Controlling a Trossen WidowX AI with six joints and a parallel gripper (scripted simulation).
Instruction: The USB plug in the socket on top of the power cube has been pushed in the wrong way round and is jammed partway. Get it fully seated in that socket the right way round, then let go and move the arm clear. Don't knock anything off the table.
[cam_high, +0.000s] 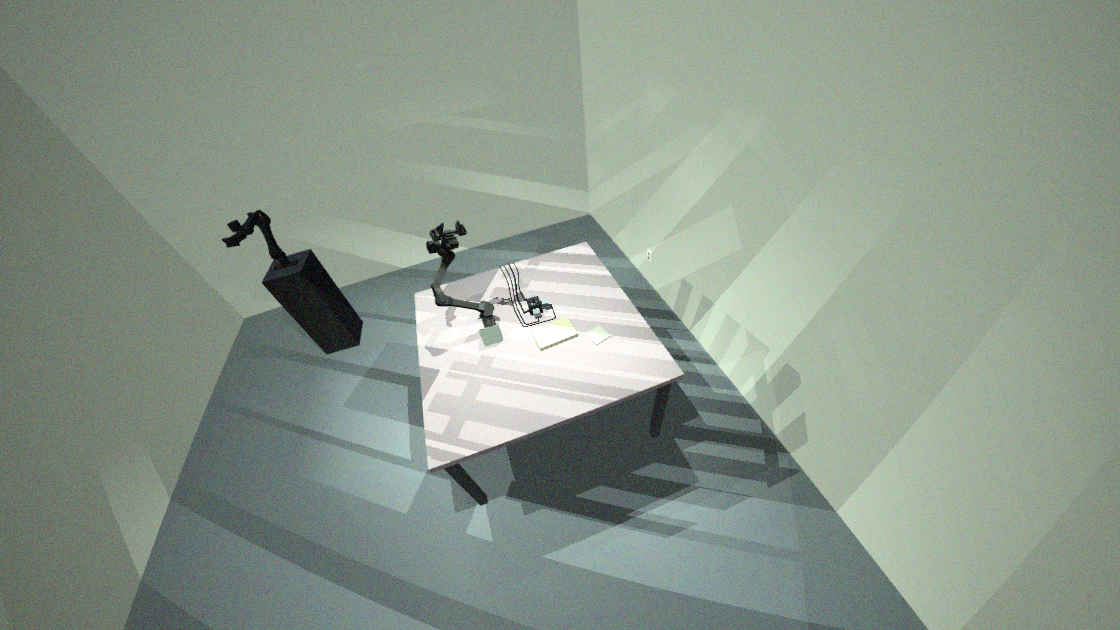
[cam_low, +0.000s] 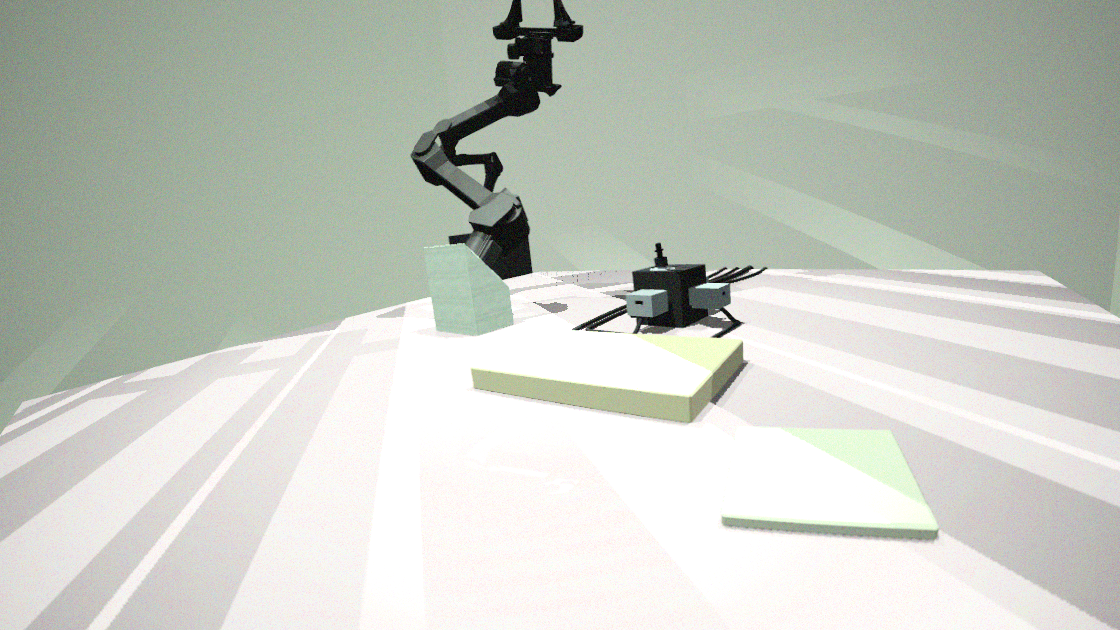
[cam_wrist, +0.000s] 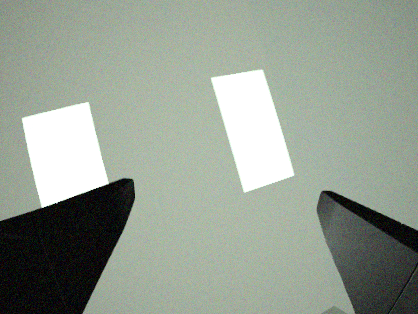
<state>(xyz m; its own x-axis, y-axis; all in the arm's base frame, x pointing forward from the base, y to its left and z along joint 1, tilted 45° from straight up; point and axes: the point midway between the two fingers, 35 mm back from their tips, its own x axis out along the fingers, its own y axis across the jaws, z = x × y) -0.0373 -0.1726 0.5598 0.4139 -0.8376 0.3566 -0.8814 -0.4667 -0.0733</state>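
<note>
Seen from the exterior view, nearest the camera lay a thin green pad at about 5 o'clock on the table. Behind it, toward the middle, sat a thicker pale slab. A mint block with a slanted top stood farther back at 10 o'clock from the slab.

Just beyond the slab's far edge sat the cube, small and black, with two grey plugs on its near faces and dark cables trailing away behind it. From its top socket rose the plug, a short dark stub standing upright, its long axis vertical. It looked only partly seated, though its facing was too small to tell.

Farthest back stood the arm, its base behind the mint block. It reared high, and the gripper pointed up toward 12 o'clock at the frame's top edge, well apart from the cube.

In the wrist view, the two dark fingers stood wide apart with nothing between them, only ceiling and two bright rectangles beyond.

So the plug lay below the jaws and to their right in the exterior view, at about 5 o'clock. Judging from that, the gripper would need to swing over, point straight down, and descend along the plug's vertical axis.
</note>
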